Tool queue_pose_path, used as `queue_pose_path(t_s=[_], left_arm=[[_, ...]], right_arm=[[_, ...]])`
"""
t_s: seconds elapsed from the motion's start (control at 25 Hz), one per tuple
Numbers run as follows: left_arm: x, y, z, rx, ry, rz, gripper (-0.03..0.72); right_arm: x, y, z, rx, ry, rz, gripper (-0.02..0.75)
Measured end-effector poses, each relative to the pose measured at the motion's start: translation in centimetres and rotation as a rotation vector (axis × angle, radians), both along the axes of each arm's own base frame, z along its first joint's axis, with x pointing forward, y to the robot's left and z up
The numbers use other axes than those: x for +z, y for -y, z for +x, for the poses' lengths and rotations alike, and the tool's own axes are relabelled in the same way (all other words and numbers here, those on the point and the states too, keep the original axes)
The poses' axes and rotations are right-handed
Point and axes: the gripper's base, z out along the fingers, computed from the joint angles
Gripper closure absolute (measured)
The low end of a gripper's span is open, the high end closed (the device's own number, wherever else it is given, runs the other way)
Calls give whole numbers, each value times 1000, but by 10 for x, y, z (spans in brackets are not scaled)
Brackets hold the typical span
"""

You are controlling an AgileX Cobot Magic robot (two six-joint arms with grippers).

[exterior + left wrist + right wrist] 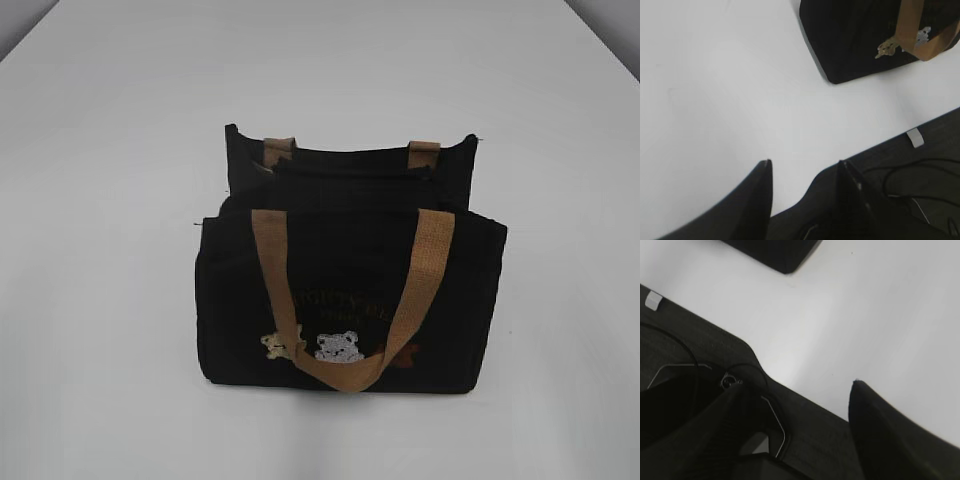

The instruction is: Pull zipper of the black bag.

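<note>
The black bag point(350, 280) stands upright in the middle of the white table point(100, 300). One tan handle point(345, 372) hangs down its front over the embroidered bears, and the other lies at the back. I cannot make out the zipper pull on the dark top. Neither gripper shows in the exterior view. In the left wrist view my left gripper point(805, 162) is open and empty above the table's front edge, with the bag point(850, 40) far off at the upper right. My right gripper point(795, 385) is open and empty, with a bag corner point(775, 252) at the top.
The table's front edge runs under both grippers. Beyond it is a dark floor with cables point(910, 172). A small white tab sits at the edge point(914, 137) and also shows in the right wrist view point(653, 300).
</note>
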Motion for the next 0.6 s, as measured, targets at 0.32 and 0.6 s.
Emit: queue_pose_path(t_s=[0.32,0.6], left_arm=[[0,-14,-39,2,237,-80,374],[0,-15,-41,0,244,-86,381]], right_arm=[[8,12,-26,6,182,78,235],[5,14,-31,10,197,83,234]])
